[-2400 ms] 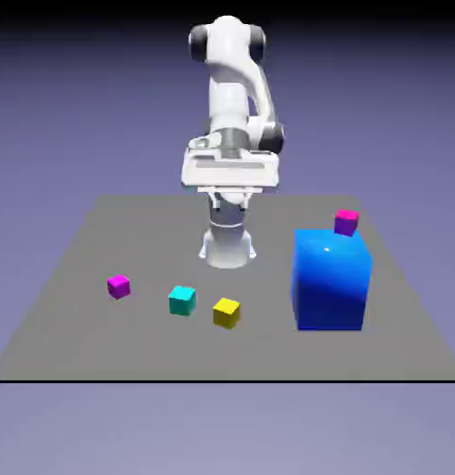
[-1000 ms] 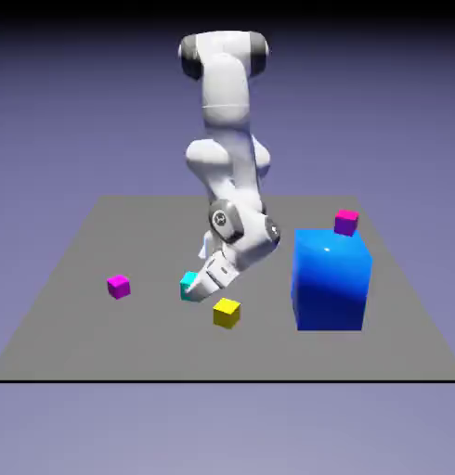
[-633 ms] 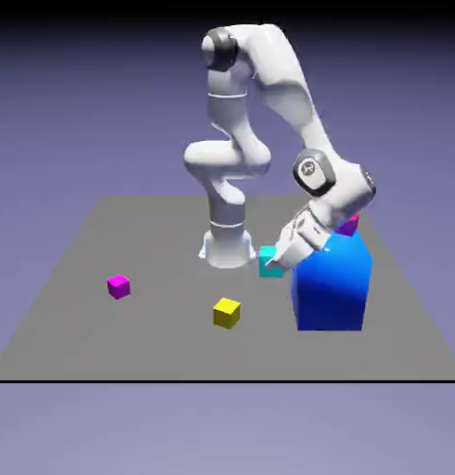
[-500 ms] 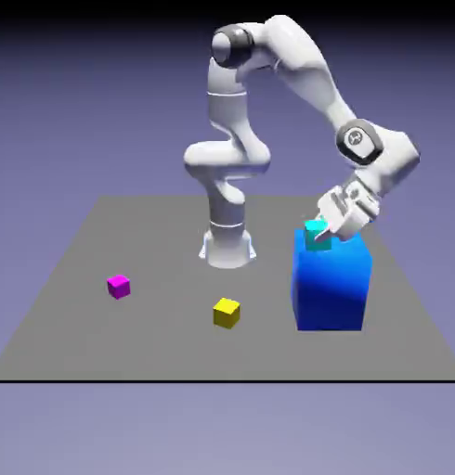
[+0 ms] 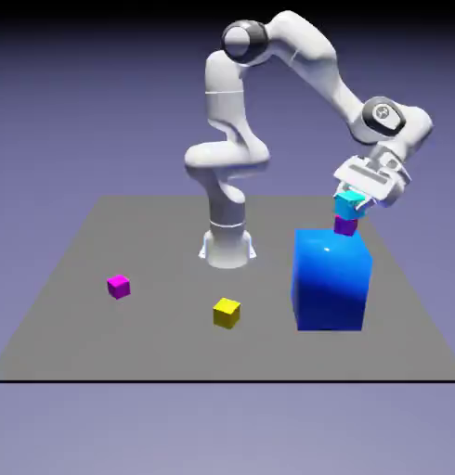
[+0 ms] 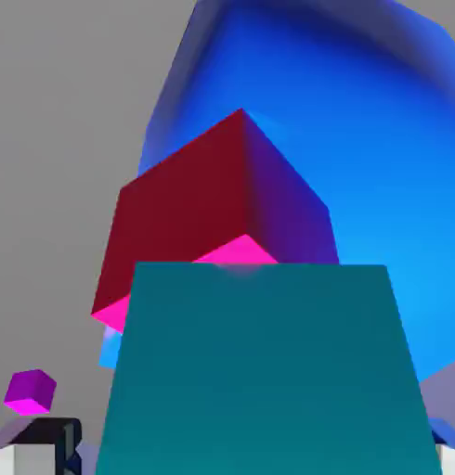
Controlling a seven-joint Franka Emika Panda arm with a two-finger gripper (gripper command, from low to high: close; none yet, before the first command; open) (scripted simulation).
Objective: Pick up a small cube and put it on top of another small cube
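The small cyan cube (image 5: 348, 206) rests on top of a small magenta cube (image 5: 344, 225), which stands on the big blue cube (image 5: 331, 278). My gripper (image 5: 353, 201) straddles the cyan cube from above. In the hand view the cyan cube (image 6: 268, 371) fills the lower half between the fingers of my gripper (image 6: 250, 456). Beyond it shows the magenta cube (image 6: 203, 213). The left fingertip (image 6: 45, 447) stands a narrow gap away from the cyan cube's side, so the gripper is open.
A second magenta cube (image 5: 119, 286) lies at the exterior view's left, also small in the hand view (image 6: 31, 391). A small yellow cube (image 5: 227, 313) sits near the table's middle front. The robot's base (image 5: 227, 246) stands behind them.
The arm carried the cyan cube from the table's middle up and over to the magenta cube on the blue cube. The cyan cube now sits on it and the fingers have parted.
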